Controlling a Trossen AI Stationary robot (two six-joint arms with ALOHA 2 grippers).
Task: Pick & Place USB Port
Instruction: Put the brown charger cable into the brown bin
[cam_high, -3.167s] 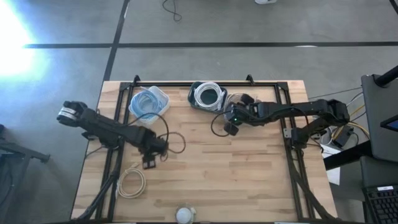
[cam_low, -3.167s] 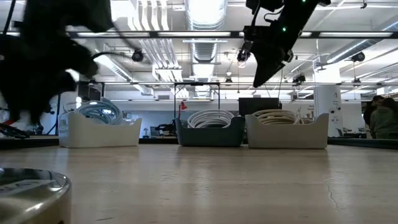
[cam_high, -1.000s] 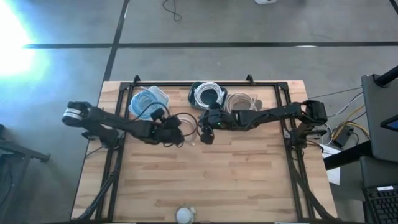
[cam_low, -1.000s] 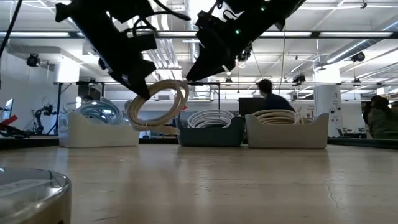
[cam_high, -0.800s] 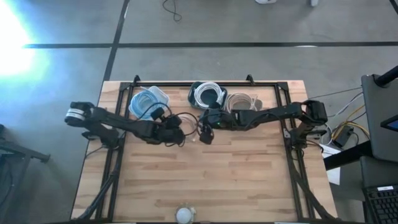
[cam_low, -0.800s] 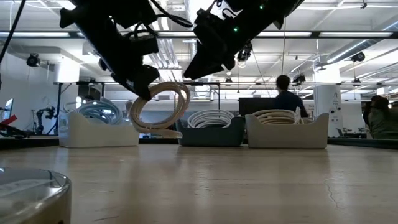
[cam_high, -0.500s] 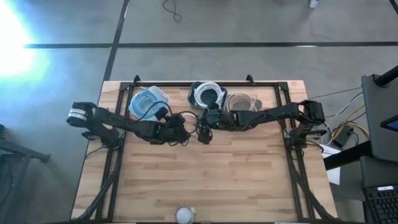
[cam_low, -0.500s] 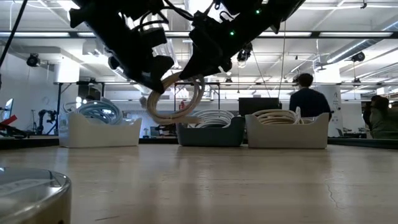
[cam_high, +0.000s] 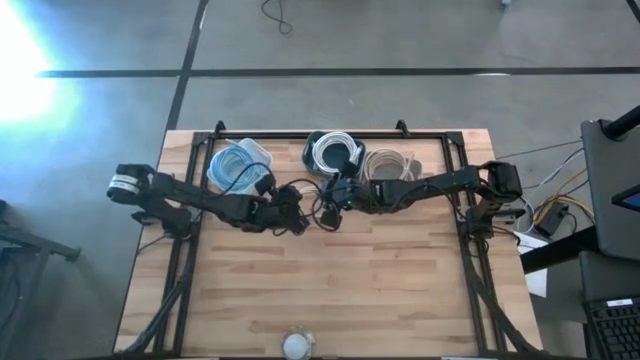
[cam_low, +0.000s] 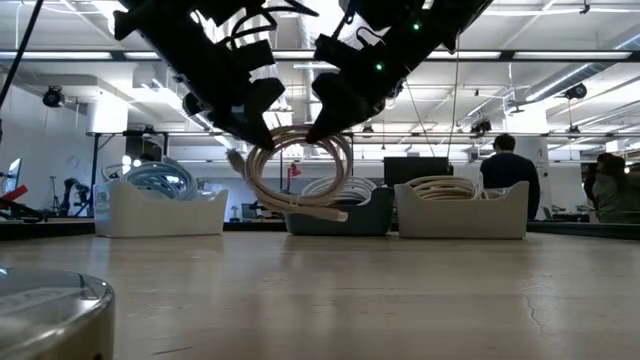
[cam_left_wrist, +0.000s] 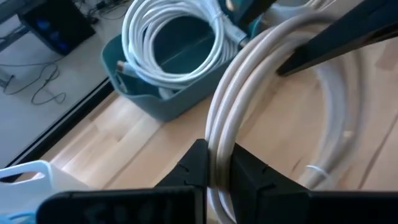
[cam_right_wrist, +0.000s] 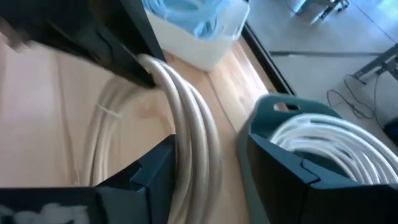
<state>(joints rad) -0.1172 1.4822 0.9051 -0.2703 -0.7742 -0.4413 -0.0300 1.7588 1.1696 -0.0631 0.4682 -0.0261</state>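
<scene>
Table (cam_high: 330, 290) with three bins along its far edge; both arms meet just in front of the teal bin (cam_high: 333, 156). Beige cable coil (cam_low: 298, 180) hangs on edge between them, off the wood. Left gripper (cam_left_wrist: 213, 165) is clamped on the coil's strands. Right gripper (cam_right_wrist: 205, 163) stands spread, straddling the opposite side, strands between its fingers, not yet pinched. Handover looks imminent; beige bin (cam_high: 388, 163) sits on the right arm's side.

Big open workshop: grey concrete floor (cam_high: 400, 40) around the wooden table (cam_high: 380, 290), black line (cam_high: 300, 72) beyond it, ceiling pipes (cam_low: 325, 40) overhead, a person (cam_low: 508, 165) standing behind.
</scene>
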